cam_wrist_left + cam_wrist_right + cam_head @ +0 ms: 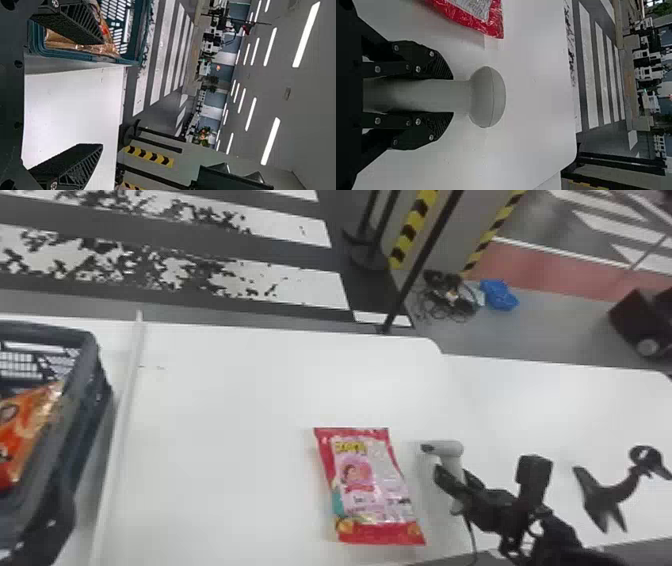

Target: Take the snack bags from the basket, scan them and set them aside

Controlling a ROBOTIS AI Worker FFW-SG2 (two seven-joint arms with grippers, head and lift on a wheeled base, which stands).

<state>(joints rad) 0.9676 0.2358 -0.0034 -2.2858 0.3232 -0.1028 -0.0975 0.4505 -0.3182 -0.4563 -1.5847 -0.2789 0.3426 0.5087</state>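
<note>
As the head view shows, a red snack bag (372, 490) lies on the white table (225, 430) beside the right gripper (454, 484); an orange snack bag (25, 420) sits in the basket (90, 345). Left wrist view: left gripper (102, 94), fingers apart. Right wrist view: fingers clamped on the handheld scanner (488, 97).

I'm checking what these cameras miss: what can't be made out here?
- Basket: cut off by the head view's left edge; its bag count can't be told.
- Orange bag: partly behind the left gripper in the left wrist view.
- Scanner handle: partly behind the right gripper, head view.
- Red bag: small print too small, head view; underside hidden against the table.
</note>
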